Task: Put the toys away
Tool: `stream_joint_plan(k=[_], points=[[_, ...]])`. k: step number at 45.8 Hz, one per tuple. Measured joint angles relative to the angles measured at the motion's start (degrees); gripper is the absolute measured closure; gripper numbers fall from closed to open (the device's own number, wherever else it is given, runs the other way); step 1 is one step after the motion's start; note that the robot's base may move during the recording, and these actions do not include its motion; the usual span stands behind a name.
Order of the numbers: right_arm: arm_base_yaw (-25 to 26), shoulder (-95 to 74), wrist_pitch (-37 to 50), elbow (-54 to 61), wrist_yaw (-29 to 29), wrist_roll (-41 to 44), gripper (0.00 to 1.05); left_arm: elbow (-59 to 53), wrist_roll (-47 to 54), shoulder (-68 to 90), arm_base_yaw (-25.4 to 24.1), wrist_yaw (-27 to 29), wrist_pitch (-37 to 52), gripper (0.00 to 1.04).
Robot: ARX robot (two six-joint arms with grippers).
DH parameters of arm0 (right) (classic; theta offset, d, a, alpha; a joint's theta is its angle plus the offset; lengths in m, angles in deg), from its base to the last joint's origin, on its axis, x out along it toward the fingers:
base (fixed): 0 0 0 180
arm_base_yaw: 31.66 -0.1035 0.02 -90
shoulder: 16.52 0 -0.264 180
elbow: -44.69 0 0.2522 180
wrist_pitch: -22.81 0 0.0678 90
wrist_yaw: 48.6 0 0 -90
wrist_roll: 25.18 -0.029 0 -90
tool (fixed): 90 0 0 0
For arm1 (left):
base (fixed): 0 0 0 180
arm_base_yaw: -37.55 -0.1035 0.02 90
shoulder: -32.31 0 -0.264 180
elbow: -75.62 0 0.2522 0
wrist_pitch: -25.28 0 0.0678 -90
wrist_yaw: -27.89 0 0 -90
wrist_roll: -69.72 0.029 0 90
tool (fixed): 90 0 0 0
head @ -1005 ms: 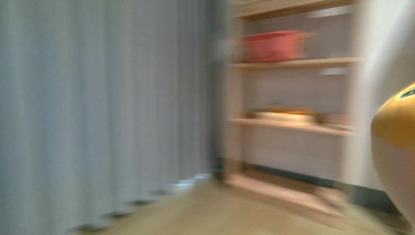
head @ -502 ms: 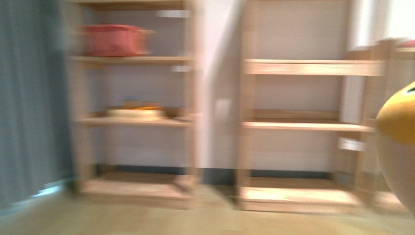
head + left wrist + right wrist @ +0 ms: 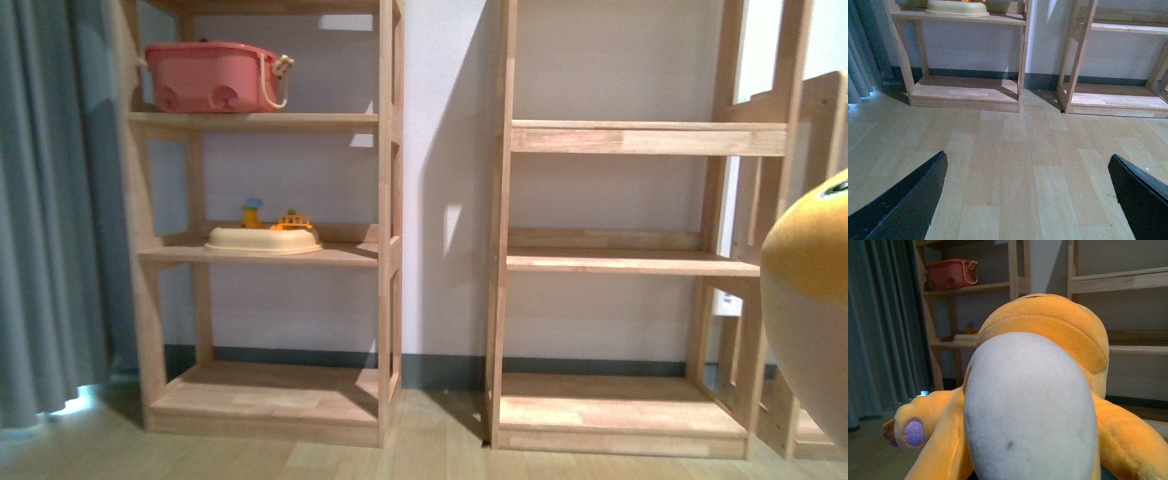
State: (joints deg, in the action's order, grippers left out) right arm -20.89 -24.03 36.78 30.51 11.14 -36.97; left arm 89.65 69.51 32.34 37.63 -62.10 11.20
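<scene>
The orange-yellow plush toy point(image 3: 812, 300) is hanging up off the floor at the robot's right, close to the body camera and in front of the right-hand wooden shelf unit point(image 3: 640, 262). Seen from the right wrist, the plush is filling nearly the whole view, its pale belly facing the lens and its orange limbs spreading to either side. One paw is showing a purple patch point(image 3: 913, 432). The right gripper's fingers are hiding behind the toy, so I cannot tell whether they are closing on it.

The left gripper point(image 3: 1028, 156) is hovering over the pale plank floor point(image 3: 1018, 200). Its two black fingers point(image 3: 913, 200) are spreading wide, with nothing between them.

Against the white wall, the left-hand shelf unit point(image 3: 260, 120) is carrying a pink tub point(image 3: 215, 77) on its upper shelf. A cream base with coloured blocks point(image 3: 263, 240) is sitting on the shelf below. A grey curtain point(image 3: 50, 200) is hanging just beside that unit, at the far left.
</scene>
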Motion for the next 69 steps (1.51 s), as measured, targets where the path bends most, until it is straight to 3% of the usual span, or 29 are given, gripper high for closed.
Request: stream_joint_plan(k=[69], points=[[0.0, 0.0, 0.0, 0.0, 0.3, 0.0, 0.96, 0.0, 0.0, 0.1, 0.0, 0.0, 0.0, 0.06]])
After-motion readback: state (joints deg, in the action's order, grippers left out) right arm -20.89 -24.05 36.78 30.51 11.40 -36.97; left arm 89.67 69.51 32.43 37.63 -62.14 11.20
